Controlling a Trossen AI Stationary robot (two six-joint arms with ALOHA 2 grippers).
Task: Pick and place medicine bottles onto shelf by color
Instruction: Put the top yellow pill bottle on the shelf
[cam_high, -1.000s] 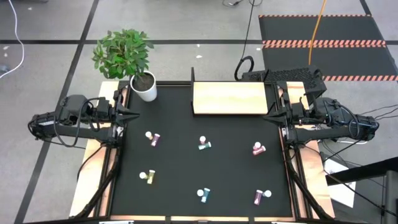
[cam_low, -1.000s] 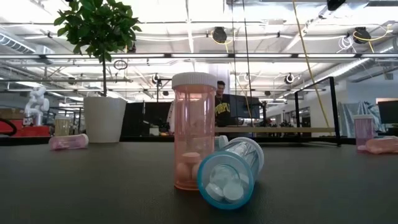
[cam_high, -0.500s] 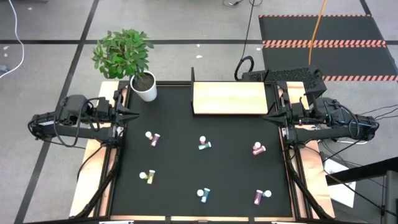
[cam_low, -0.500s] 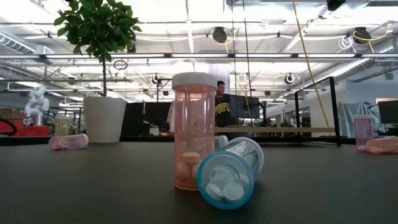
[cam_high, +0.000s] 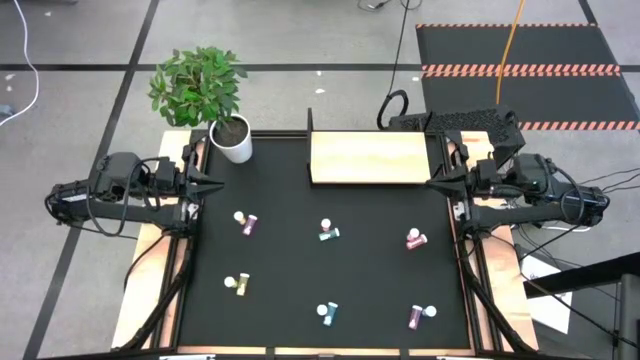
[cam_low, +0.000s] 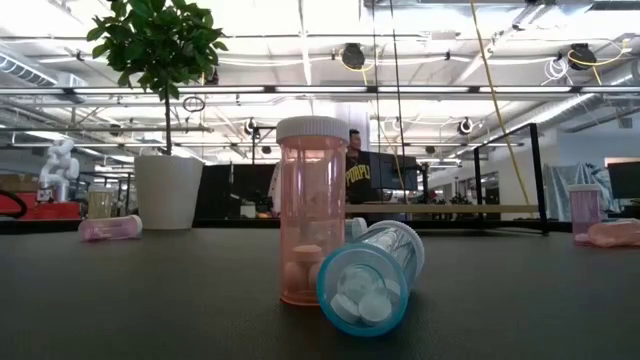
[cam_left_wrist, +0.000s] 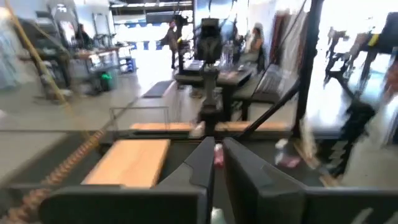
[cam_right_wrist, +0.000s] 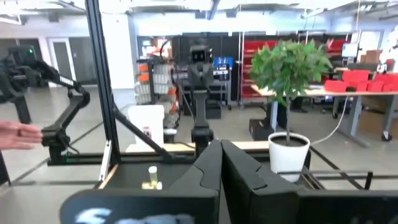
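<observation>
Several small medicine bottles with white caps are scattered on the black table top: a magenta one (cam_high: 245, 222), a teal one (cam_high: 328, 231), a magenta one (cam_high: 414, 239), a yellow-green one (cam_high: 238, 284), a teal one (cam_high: 327, 313) and a magenta one (cam_high: 421, 316). In the low view one bottle (cam_low: 312, 210) stands upright and a teal one (cam_low: 370, 280) lies on its side against it. The light-wood shelf (cam_high: 370, 157) lies flat at the far middle. My left gripper (cam_high: 215, 184) is shut at the left edge. My right gripper (cam_high: 432, 183) is shut at the right edge. Both point inward, above the table and holding nothing.
A green plant in a white pot (cam_high: 235, 140) stands at the table's far left corner, next to the shelf's left end. A black frame post (cam_high: 309, 130) rises at the shelf's left side. The table's wooden side rails (cam_high: 150, 270) run under both arms.
My right gripper has tipped its fingertips upward a little and stays at the right edge, still shut. The bottles and the shelf have kept their places.
</observation>
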